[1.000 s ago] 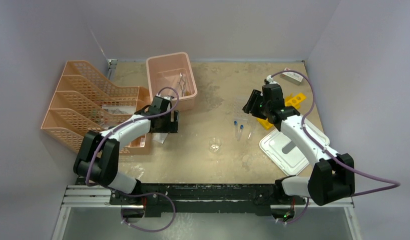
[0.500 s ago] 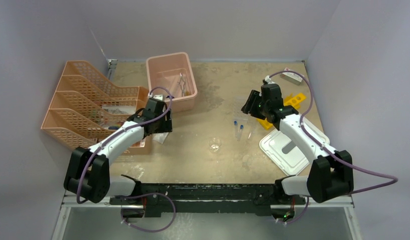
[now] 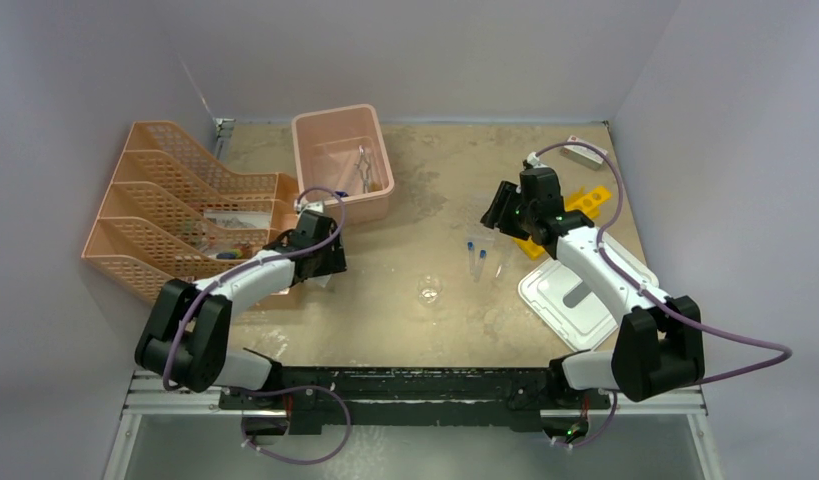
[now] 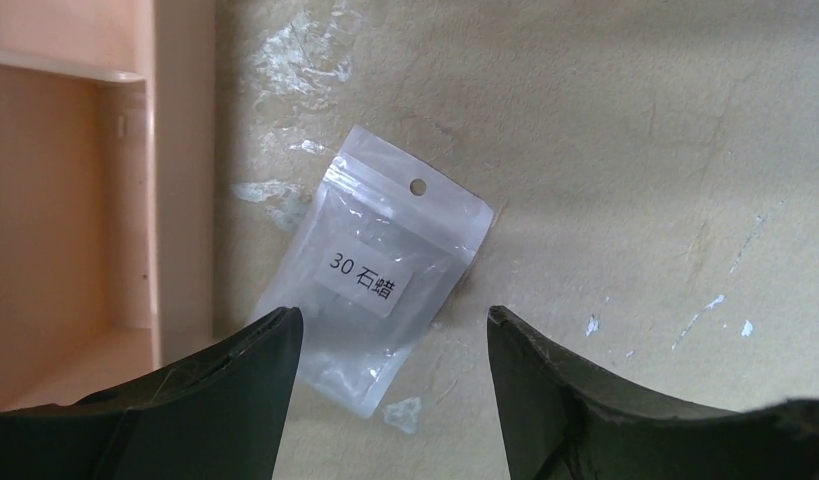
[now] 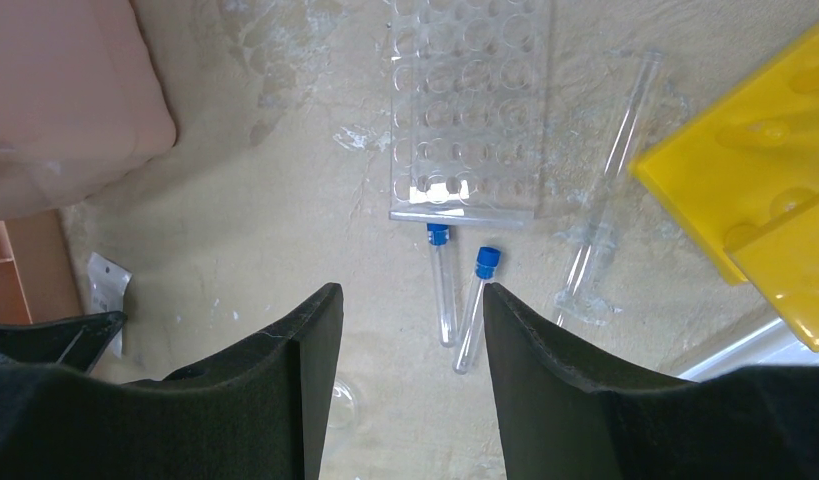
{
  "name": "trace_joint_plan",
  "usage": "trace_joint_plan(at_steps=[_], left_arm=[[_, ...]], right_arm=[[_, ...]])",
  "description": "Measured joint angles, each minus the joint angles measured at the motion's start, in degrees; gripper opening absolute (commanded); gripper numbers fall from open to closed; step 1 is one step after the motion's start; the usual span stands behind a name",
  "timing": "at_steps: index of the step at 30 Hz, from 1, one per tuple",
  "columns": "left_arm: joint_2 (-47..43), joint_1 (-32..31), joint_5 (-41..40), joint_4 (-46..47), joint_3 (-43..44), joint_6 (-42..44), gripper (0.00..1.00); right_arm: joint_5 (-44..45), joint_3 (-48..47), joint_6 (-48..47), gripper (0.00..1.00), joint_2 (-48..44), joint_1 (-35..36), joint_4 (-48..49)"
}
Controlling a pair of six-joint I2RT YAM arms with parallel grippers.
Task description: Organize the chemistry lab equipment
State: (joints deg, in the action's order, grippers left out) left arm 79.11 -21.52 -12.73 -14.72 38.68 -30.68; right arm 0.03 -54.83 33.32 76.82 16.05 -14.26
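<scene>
Left arm beside the orange file trays. Left gripper hangs over a labelled sachet flat on the desk, jaws apart, nothing held. Right gripper: jaws apart, empty, above two blue-capped tubes lying loose just beside the clear rack. Stowed: metal tongs in pink bin. Outstanding, by estimate: sachet, tubes, beaker.

bag just right of trays | tubes before rack | beaker left of tubes
</scene>
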Motion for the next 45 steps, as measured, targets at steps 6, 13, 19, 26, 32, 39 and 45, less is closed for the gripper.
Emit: trace_joint_plan(at_steps=[6,13,19,26,32,39,45], left_arm=[[2.1,-5.4,-1.92,0.31,0.13,-3.34,0.62],[3.67,-16.94,-8.17,-1.79,1.11,-7.98,0.53],[3.91,-19.39,-8.63,-6.99,4.24,-8.74,0.65],[7.13,-19.39,-8.55,-12.76,16.09,-5.53,0.72],[9.64,-19.39,-8.48,-17.05,17.14,-1.29,0.72],[12.09,-19.37,-5.42,-18.84,15.8,0.5,0.69],[13.88,-17.81,-2.08,-17.84,15.08,0.52,0.66]], right_arm=[[0.0,0.0,0.0,0.56,0.0,0.0,-0.02],[0.02,0.0,-0.04,0.56,0.0,0.0,-0.02],[0.02,0.0,-0.07,0.56,0.0,0.0,-0.02],[-0.02,0.0,-0.09,0.56,0.0,0.0,-0.02],[-0.37,0.2,-0.09,0.56,-0.07,0.0,0.0],[-1.03,0.96,-0.09,0.56,-0.13,0.0,-0.2],[-1.03,0.96,-0.09,0.56,-0.81,0.0,-0.24]])
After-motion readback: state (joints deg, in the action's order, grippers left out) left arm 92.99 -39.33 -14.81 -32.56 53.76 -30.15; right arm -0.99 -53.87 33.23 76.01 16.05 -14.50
